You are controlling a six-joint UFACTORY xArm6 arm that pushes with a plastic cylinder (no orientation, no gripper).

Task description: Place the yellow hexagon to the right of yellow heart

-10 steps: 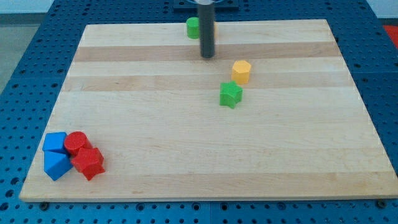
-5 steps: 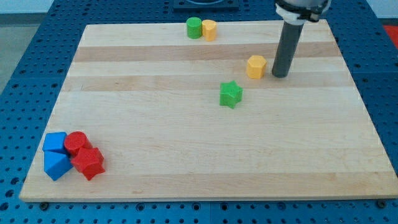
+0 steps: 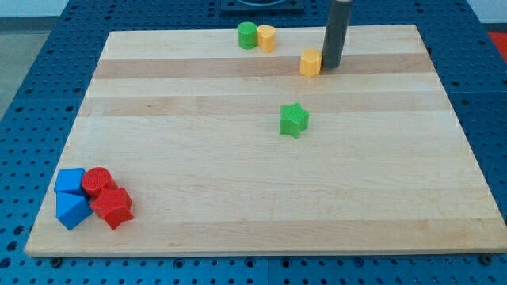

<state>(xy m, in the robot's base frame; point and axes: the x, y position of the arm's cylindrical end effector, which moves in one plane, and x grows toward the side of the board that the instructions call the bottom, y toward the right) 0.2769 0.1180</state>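
The yellow hexagon (image 3: 310, 62) sits near the view's top, right of centre on the wooden board (image 3: 238, 182). My tip (image 3: 331, 66) stands right against the hexagon's right side. The yellow heart (image 3: 267, 37) lies at the board's top edge, up and to the left of the hexagon, touching a green cylinder (image 3: 247, 35) on its left. A gap separates the hexagon from the heart.
A green star (image 3: 294, 119) lies below the hexagon near the board's middle. At the bottom left corner sit a blue cube (image 3: 70, 180), a blue triangular block (image 3: 71, 210), a red cylinder (image 3: 98, 181) and a red star-like block (image 3: 112, 207), clustered together.
My tip went from left of the hexagon round to its right side, then moved up and left. The yellow hexagon slid up toward the heart.
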